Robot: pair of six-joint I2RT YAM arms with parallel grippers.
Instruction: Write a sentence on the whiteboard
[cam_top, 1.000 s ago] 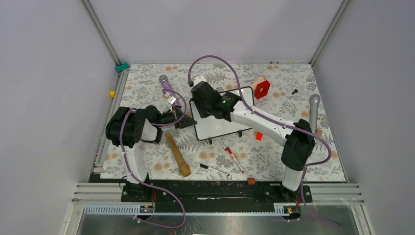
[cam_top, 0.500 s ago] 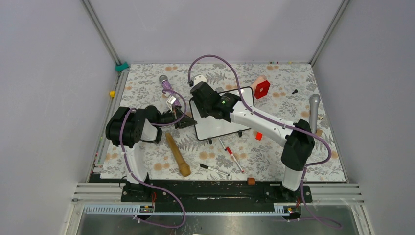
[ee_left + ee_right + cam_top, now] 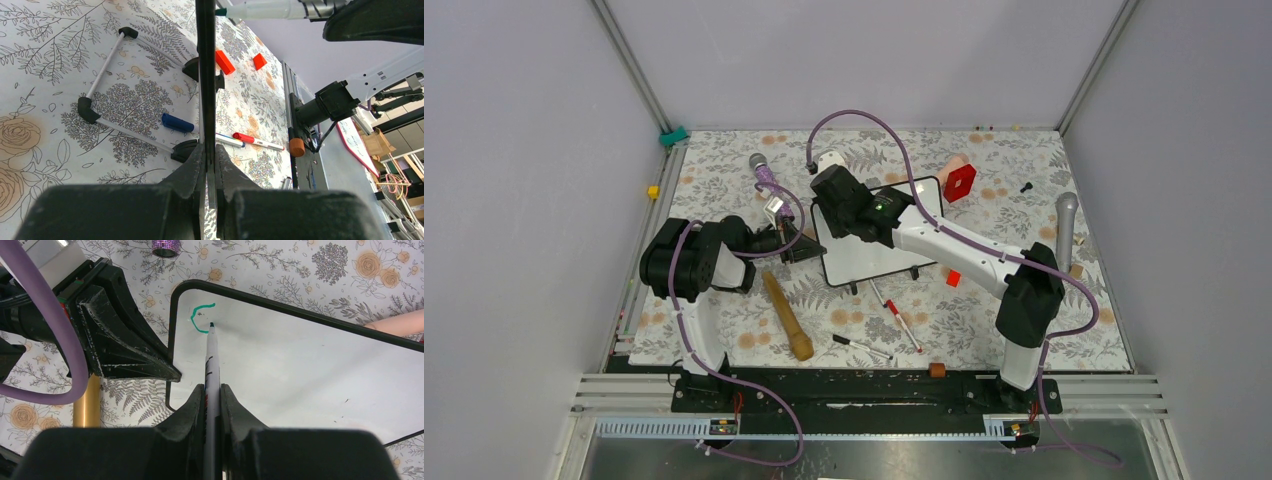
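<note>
The right jaws are clamping a green-tipped marker point(image 3: 211, 365), holding its tip at the whiteboard point(image 3: 310, 370), which is raised above the worktop point(image 3: 714, 190) with the left jaws pinching its black frame. The sentence point(image 3: 204, 305) is seemingly just starting: one green curve near a corner, needing steady strokes to finish the first letter.

Floral cloth point(image 3: 724, 180): wooden stick point(image 3: 787, 316) front-left, red block point(image 3: 960, 182) rear, red-capped marker point(image 3: 903, 323) near black pen point(image 3: 861, 346).
</note>
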